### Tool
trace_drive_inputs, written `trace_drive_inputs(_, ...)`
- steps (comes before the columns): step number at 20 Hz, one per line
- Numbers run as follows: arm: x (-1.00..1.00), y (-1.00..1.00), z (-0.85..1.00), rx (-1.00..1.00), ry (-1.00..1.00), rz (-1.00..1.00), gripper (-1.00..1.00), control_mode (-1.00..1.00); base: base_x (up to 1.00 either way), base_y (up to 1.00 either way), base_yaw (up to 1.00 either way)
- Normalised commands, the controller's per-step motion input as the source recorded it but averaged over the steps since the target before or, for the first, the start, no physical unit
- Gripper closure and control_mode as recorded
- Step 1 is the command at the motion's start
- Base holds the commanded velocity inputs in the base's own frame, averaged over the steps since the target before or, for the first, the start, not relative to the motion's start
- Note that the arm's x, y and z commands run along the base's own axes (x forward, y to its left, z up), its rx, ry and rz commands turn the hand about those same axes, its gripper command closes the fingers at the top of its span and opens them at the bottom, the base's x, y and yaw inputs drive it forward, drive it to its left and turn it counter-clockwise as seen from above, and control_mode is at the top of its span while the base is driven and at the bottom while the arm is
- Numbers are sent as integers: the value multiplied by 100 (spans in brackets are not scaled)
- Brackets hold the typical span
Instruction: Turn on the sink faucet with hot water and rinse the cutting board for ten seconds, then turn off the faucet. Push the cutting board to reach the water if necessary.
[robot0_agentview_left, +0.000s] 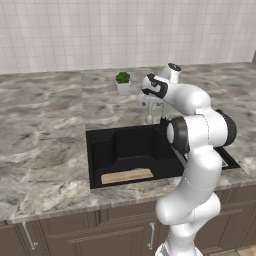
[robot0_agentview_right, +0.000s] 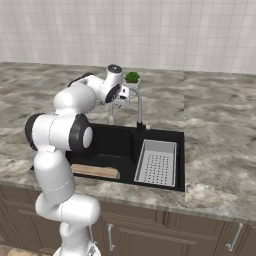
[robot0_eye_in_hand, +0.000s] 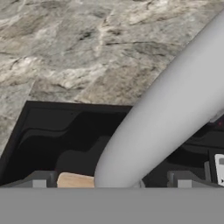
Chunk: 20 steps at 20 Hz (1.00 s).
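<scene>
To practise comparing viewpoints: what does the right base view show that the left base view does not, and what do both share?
Right only: the grey drainer tray inside the sink, and the faucet in plain sight. Left only: the whole cutting board, which the arm partly covers on the right. Both: the black sink, the board, the potted plant and the marble counter.

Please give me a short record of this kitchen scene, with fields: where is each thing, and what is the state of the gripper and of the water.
sink: black basin set in the marble counter
cutting board: tan board lying flat at the basin's front edge
faucet: grey gooseneck spout behind the basin; close in front of the hand camera
water: no stream visible
drainer tray: grey ribbed tray in the right part of the basin
plant: small potted plant on the counter behind the faucet
gripper: open, beside the faucet, holding nothing
</scene>
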Motion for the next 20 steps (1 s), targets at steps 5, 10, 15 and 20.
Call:
trace_drive_inputs(5,0,14,4,0,-1,0,-100,-100,0,0,0)
trace_drive_inputs(10,0,18,10,0,-4,0,-100,-100,0,0,0)
trace_drive_inputs(15,-6,4,21,0,-4,0,-100,-100,0,0,0)
trace_drive_inputs(20,-16,0,24,0,-1,0,-100,-100,0,0,0)
